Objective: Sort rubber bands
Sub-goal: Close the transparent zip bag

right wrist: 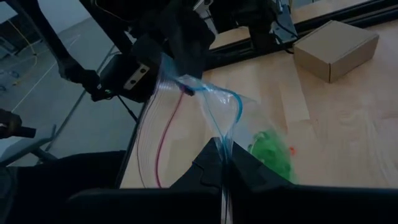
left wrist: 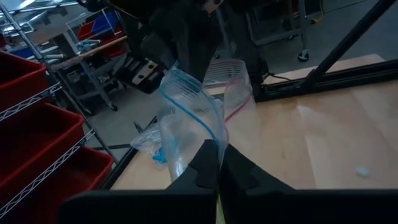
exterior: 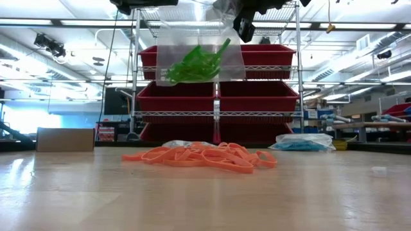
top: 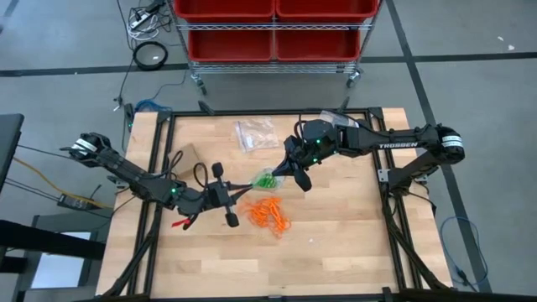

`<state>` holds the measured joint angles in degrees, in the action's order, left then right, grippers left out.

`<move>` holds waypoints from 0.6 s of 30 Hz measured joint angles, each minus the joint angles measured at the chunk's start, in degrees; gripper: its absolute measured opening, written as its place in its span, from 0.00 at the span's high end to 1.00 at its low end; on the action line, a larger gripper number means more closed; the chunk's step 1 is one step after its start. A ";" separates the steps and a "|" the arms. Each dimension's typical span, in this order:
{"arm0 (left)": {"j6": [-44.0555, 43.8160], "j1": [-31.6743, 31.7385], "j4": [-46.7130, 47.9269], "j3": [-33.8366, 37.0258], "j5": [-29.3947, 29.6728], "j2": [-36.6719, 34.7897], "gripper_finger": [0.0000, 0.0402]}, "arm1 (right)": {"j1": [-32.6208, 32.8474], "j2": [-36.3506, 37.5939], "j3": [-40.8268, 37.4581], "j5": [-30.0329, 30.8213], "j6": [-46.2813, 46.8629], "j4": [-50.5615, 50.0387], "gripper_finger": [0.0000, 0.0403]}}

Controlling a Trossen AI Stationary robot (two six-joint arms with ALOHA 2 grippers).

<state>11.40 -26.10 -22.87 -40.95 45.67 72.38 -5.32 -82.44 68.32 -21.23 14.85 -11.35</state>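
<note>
Counter (top: 336, 243) carries a loose orange heap of rubber bands (top: 267, 214). Above it, a clear bag (exterior: 196, 61) with green bands (exterior: 192, 66) hangs between both grippers: left fingers (left wrist: 214, 171) and right fingers (right wrist: 221, 165) each pinched tight on its rim.

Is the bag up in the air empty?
No. The bag hangs above the table with green bands showing through its clear side.

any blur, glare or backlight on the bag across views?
Low view: clear bag of green bands backlit by ceiling lights, orange bands sharp, near table soft. Left wrist view: bag mouth blurred. Right wrist view: green bands smeared, cardboard box crisp.
</note>
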 joint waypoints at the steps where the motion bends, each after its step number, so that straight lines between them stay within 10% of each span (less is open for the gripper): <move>1: -0.02 -0.16 0.04 0.00 0.00 0.00 0.99 | 0.00 -0.01 0.02 0.01 0.00 -0.01 1.00; 18: -5.86 -0.65 6.08 0.00 -1.47 0.00 1.00 | 1.20 -0.02 0.02 -3.30 -3.55 -1.14 0.91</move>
<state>5.54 -26.74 -16.79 -40.95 44.20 72.38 -4.13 -82.46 68.34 -24.53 11.30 -12.49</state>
